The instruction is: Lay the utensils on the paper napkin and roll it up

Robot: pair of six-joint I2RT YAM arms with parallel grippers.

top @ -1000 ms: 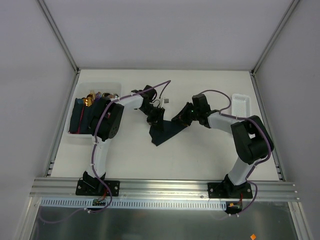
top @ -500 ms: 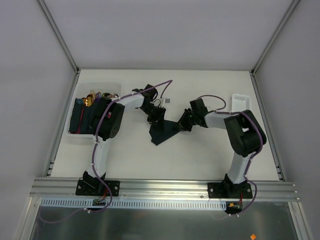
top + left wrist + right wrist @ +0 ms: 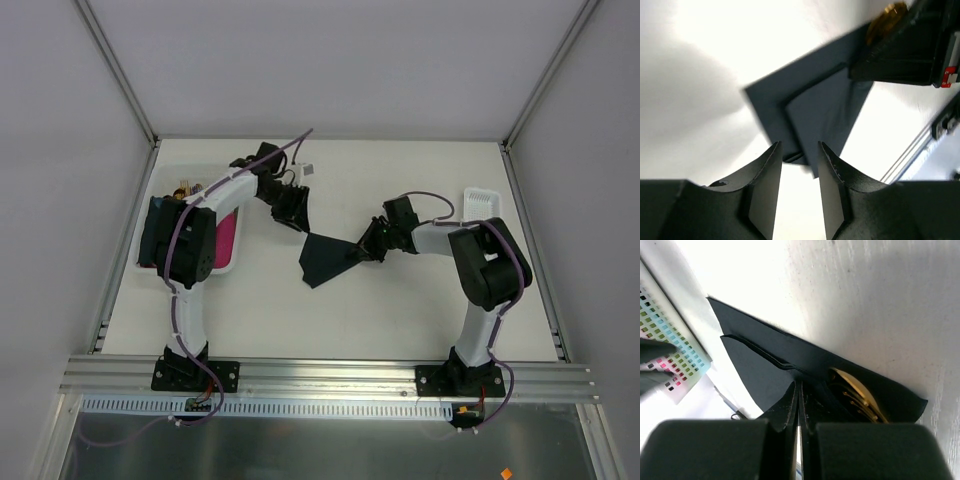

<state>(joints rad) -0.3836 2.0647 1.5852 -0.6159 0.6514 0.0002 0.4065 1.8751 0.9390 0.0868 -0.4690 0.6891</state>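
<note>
Left gripper (image 3: 799,146) now clear of paper napkin (image 3: 322,260), half-open, empty; right gripper (image 3: 798,386) tight on its edge.

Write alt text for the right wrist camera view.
The right gripper is shut on a fold of the dark napkin, which lies on the white table. A gold utensil head shows inside the napkin.

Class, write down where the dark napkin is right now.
In the top view, the dark napkin lies at the middle of the table, its folded edge pinched in the shut right gripper.
</note>
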